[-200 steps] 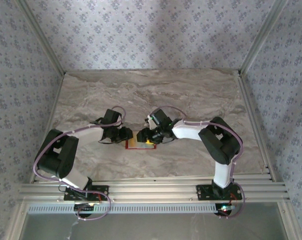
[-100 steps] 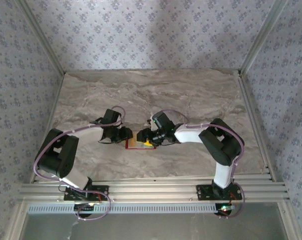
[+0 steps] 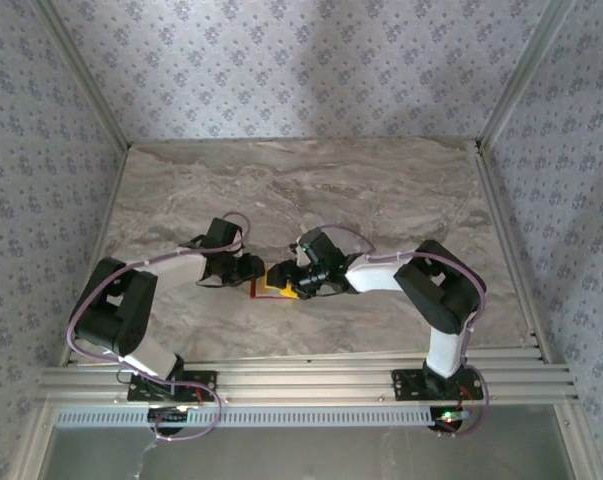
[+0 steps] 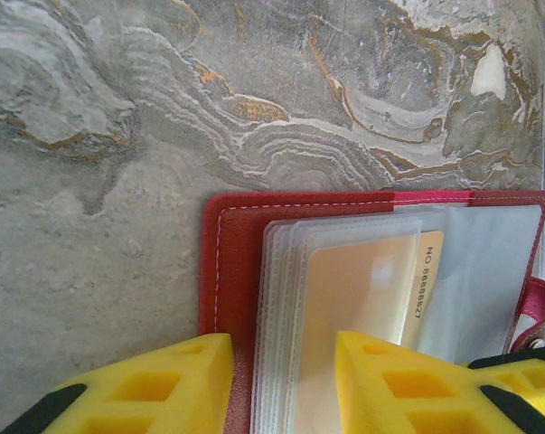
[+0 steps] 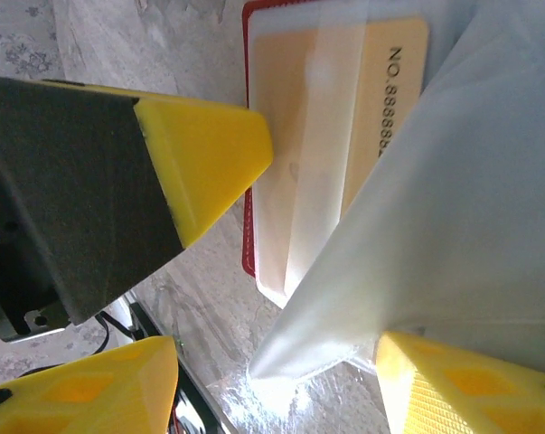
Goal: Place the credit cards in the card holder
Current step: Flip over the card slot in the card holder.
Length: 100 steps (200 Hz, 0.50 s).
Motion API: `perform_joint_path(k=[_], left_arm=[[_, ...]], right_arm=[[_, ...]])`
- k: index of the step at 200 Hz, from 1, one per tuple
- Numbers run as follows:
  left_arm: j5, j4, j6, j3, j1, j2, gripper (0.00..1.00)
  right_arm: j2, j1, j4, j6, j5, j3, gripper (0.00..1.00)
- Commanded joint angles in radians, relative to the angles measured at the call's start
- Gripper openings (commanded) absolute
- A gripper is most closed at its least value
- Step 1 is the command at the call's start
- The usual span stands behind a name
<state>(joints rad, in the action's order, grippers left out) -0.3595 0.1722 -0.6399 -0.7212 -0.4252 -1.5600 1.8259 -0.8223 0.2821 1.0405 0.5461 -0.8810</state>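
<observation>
Centrally, card holder lies open on marble table, between both arms; left gripper, jaws part-spread, seems to press its left edge; right gripper, jaws wide, grips nothing, clear sleeve raised against one finger; credit card, partly sleeved, long axis pointing straight away from left gripper.

1. Grey-brown marbled desk, evenly lit.
2. Pale floral-patterned walls on three sides.
3. Slanted metal posts at the far corners; aluminium rails along the near edge.
</observation>
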Motion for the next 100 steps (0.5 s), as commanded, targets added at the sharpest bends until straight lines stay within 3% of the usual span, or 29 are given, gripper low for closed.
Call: perform_joint_path(k=[1,42,74,100], left_arm=[[-0.012,0.006,-0.004,0.001,0.003,-0.025,0.36],[-0.012,0.006,-0.004,0.004,0.003,-0.023,0.36],[-0.016,0.003,-0.005,0.004,0.004,-0.026,0.36],[-0.013,0.004,-0.006,0.003,0.003,-0.027,0.36]], right_arm=[[-0.028,-0.009,0.01,0.025,-0.021,0.023,0.62],[-0.05,-0.008,-0.007,0.022,-0.05,0.052,0.62],[-0.098,-0.004,-0.138,-0.048,-0.144,0.044,0.62],[-0.082,0.019,-0.148,-0.071,-0.125,0.027,0.62]])
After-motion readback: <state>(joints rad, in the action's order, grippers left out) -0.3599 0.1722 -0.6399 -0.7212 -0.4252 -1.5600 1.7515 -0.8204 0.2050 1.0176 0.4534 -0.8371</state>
